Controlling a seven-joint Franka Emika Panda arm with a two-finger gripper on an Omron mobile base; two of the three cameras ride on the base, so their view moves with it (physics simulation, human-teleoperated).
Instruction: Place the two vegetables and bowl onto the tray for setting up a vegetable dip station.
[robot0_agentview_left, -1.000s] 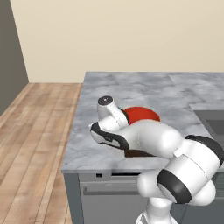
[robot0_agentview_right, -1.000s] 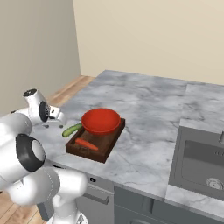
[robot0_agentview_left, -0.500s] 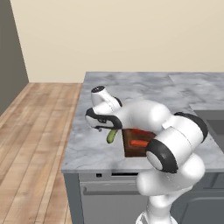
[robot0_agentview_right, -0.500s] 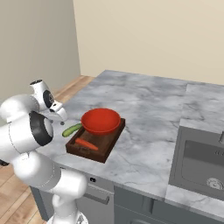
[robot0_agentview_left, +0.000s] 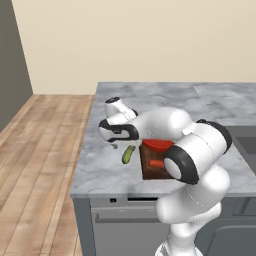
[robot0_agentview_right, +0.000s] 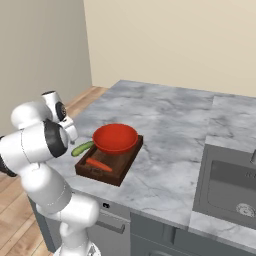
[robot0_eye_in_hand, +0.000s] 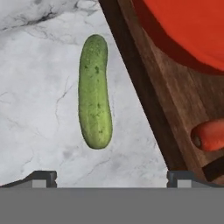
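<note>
While the bent arm hangs its spread, empty pincer (robot0_eye_in_hand: 111, 177) over the counter (robot0_eye_in_hand: 39, 87), one cucumber (robot0_eye_in_hand: 94, 92) lies at 12 o'clock; one carrot (robot0_eye_in_hand: 210, 134) and one bowl (robot0_eye_in_hand: 188, 26) sit on one tray (robot0_eye_in_hand: 162, 105).

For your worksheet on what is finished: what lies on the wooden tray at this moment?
On the tray rest the red bowl and the carrot. The tray floor beneath the bowl is covered. The cucumber lies on the marble counter beside it.

One cucumber (robot0_eye_in_hand: 94, 92) lies beside one tray (robot0_eye_in_hand: 144, 101), which holds one bowl (robot0_eye_in_hand: 188, 26) and one carrot (robot0_eye_in_hand: 209, 135).
</note>
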